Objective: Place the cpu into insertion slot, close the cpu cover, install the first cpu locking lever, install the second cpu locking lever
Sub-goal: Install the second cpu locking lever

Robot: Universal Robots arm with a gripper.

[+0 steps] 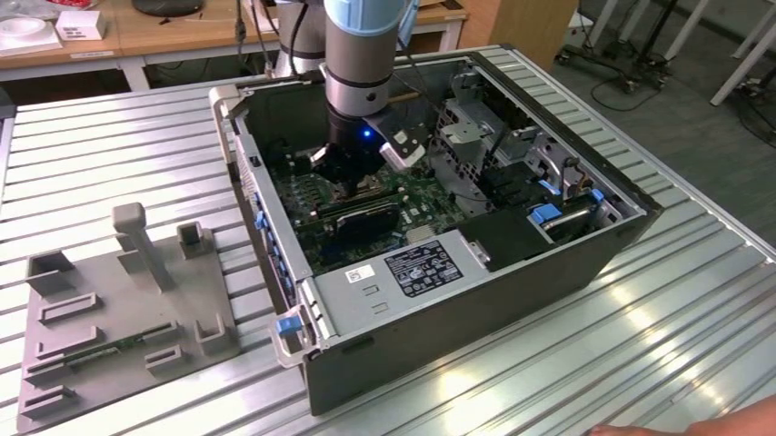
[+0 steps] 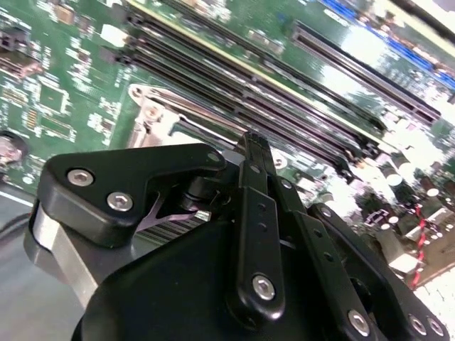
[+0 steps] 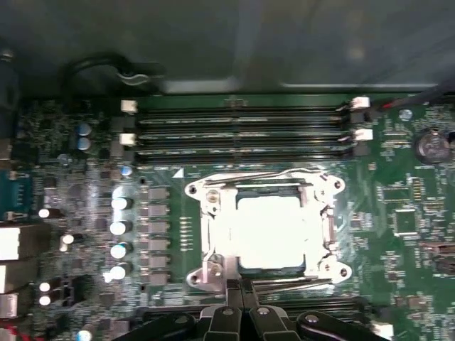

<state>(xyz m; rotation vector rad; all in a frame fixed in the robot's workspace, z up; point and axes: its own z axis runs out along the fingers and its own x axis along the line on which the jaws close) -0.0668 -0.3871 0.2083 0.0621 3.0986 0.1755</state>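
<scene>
Silvery-beige metal of the cpu (image 3: 271, 233) shows seated in the insertion slot (image 3: 210, 234) in the first wrist view, with the cpu cover (image 3: 327, 213) lying flat down around it, its cut-out centre framing the chip. Thin metal locking levers (image 3: 284, 284) run along the near and far edges of the socket frame. Long black memory slots (image 3: 242, 131) lie just beyond the socket on the green motherboard (image 3: 405, 199).

In the exterior view the gripper (image 1: 345, 177) hangs low inside the open computer case (image 1: 485, 300), right over the board. In the first wrist view the gripper's black fingers (image 3: 234, 302) stand pressed together, tips at the socket's near edge, touching or just above the lever there; I cannot tell which.

A white label (image 1: 421, 266) with print too small to read sits on the case's metal box. A grey fixture tray (image 1: 109, 318) lies on the slatted table (image 1: 606, 363) at the exterior view's left.
</scene>
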